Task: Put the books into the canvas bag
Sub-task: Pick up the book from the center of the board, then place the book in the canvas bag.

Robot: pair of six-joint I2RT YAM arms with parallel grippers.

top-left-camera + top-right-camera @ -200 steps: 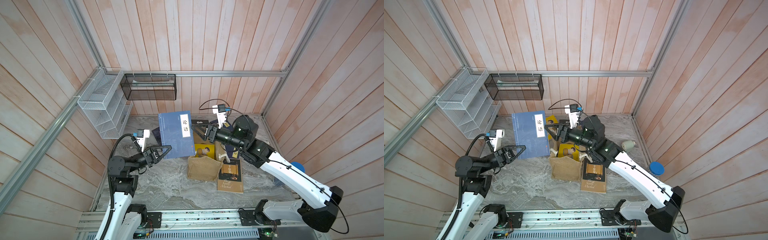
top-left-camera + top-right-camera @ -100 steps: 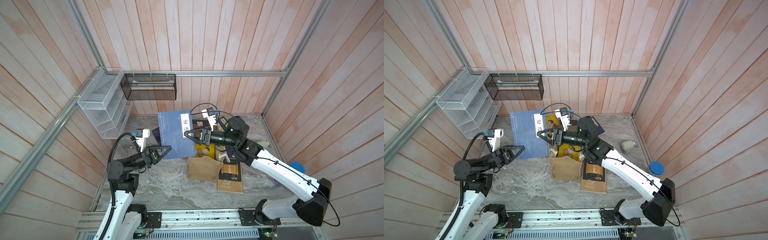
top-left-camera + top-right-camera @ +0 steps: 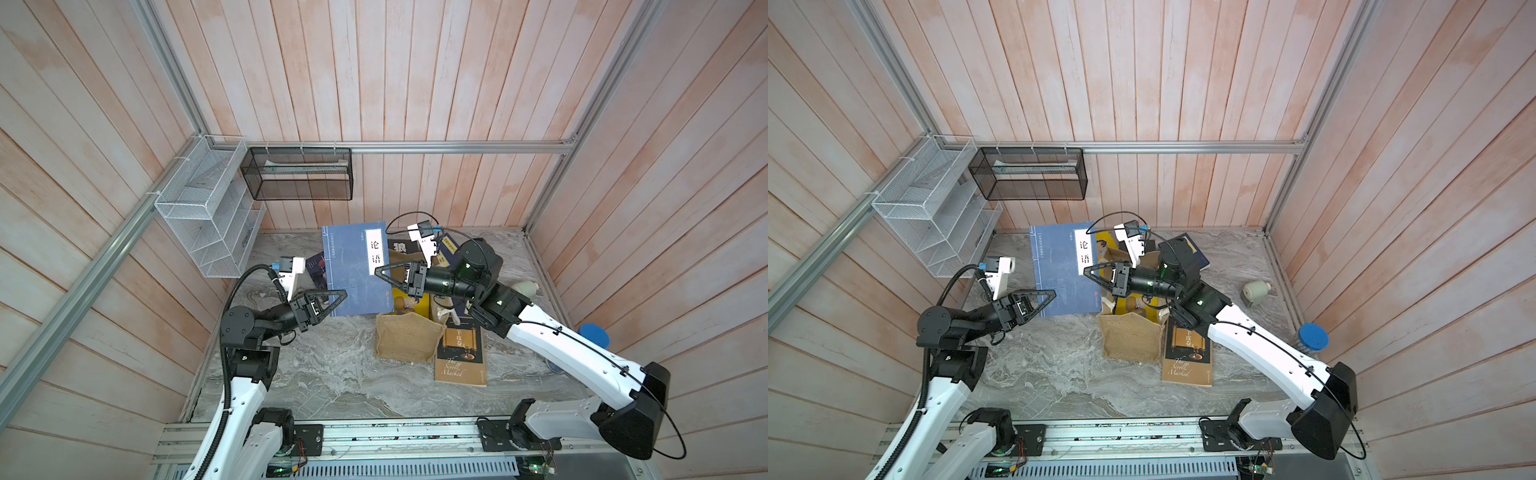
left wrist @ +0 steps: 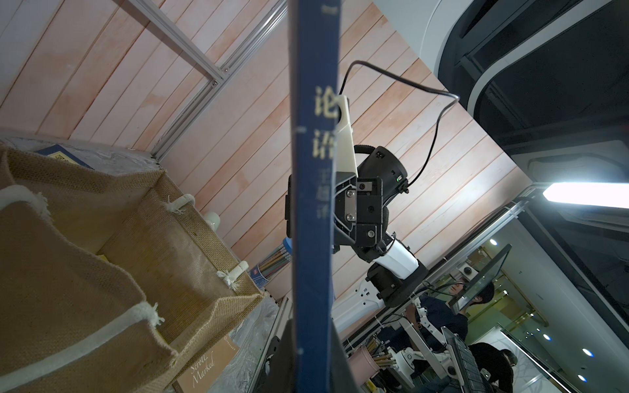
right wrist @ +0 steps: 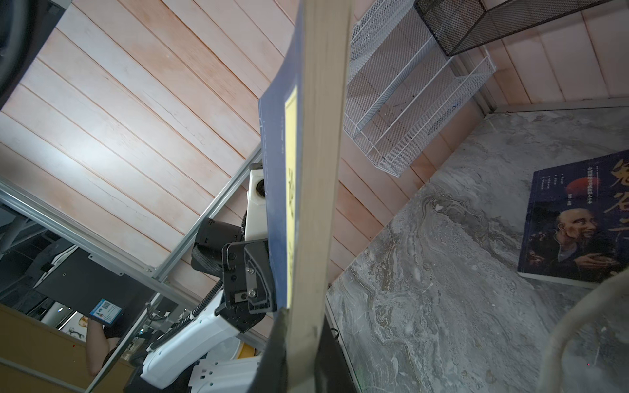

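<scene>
I am gripping the navy book (image 3: 351,266) with 2 hands: left hand (image 3: 332,301) clenching its spine, right hand (image 3: 384,274) its fore-edge.

A navy paperback with a white title label (image 3: 351,274) hangs between the tools: the left tool (image 3: 337,300) pinches one corner, and the right tool (image 3: 380,272) seemingly clamps the opposite edge. A tan woven canvas bag (image 3: 405,338) stands below the right tool.

free: bare table (image 3: 332,382) near-left of canvas bag (image 3: 405,343) | blocked: navy book (image 3: 353,270) held aloft, far-left of bag mouth | blocked: brown book (image 3: 461,357) flat, just right of bag
</scene>
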